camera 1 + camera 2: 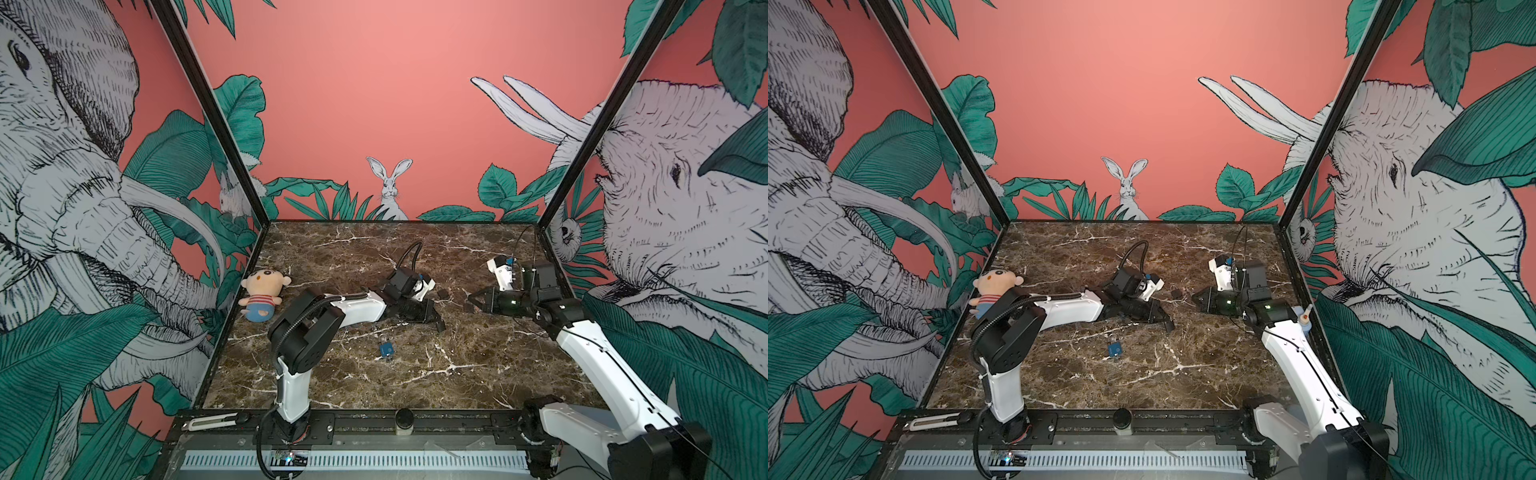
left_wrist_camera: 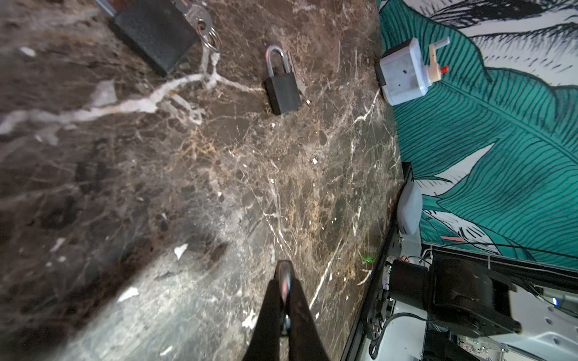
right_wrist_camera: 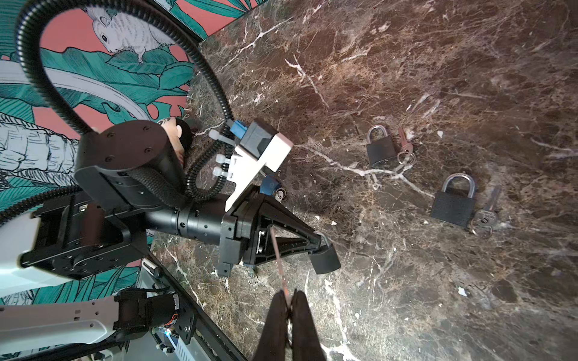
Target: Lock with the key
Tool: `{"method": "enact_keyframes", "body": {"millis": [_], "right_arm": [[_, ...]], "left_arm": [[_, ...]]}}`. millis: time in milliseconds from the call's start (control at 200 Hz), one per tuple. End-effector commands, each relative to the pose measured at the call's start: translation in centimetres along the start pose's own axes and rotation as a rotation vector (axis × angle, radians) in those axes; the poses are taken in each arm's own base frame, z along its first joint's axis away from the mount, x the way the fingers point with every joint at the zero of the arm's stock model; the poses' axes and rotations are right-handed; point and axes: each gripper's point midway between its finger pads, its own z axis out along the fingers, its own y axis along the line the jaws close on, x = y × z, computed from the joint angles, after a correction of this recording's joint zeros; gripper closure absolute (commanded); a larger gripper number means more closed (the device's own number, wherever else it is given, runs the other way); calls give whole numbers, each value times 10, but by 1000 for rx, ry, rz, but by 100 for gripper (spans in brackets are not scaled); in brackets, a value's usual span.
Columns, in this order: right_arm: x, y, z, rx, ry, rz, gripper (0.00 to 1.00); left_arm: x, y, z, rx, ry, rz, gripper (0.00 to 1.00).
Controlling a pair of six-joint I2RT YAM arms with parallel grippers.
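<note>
Now padlock (image 3: 325,261) in left tool (image 3: 319,241), key (image 3: 280,265) in right tool (image 3: 291,298) nearby

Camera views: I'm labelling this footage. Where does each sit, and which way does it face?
Top views: above the front edge, looking down toward the back wall; both arms show.
Left wrist: behind the left claw, facing across the marble toward the right wall; its shut fingers and the right arm's base show.
Right wrist: behind the right claw, facing the left arm holding a padlock; own fingers pinch a key.
Shared: both wrist views show two loose black padlocks.
</note>
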Motion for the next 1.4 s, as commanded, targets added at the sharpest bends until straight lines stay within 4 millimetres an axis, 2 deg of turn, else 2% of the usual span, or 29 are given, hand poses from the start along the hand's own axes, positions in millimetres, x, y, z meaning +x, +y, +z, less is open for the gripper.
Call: {"method": "enact_keyframes", "body": {"millis": [0, 120, 205, 385, 440, 540, 810, 990, 1150, 1265, 1320, 1335, 1395], "right_arm": [[0, -3, 3, -2, 4, -6, 100], [-1, -4, 7, -7, 8, -1, 100], [-2, -3, 10, -21, 18, 5, 100], [-4, -3, 14, -27, 25, 8, 100], [-4, -4, 14, -22, 26, 6, 100], [-1, -10, 15, 1, 29, 8, 100], [8, -26, 17, 68, 42, 9, 100], [15, -33, 17, 107, 48, 2, 100], [27, -39, 22, 171, 80, -38, 100], [39, -41, 31, 205, 105, -61, 100], [43, -43, 36, 221, 111, -76, 100], [44, -43, 37, 229, 113, -81, 100], [48, -45, 42, 252, 117, -103, 100]], "left_arm": [[-5, 1, 5, -10, -1, 11, 100], [-4, 8, 12, -21, 14, -11, 100], [-5, 21, 17, -69, 10, -18, 100], [-2, 29, 21, -95, 25, -19, 100], [-2, 30, 19, -112, 23, -12, 88], [-2, 33, 17, -132, 20, -8, 78], [-4, 37, 8, -185, 1, 0, 70], [-12, 31, -8, -218, -33, 30, 68], [-22, 26, -31, -215, -83, 23, 68], [-35, 19, -56, -171, -157, -1, 68], [-39, 10, -67, -145, -194, 8, 68], [-46, 16, -78, -152, -222, -6, 68], [-52, 13, -95, -154, -265, -2, 68]]}}
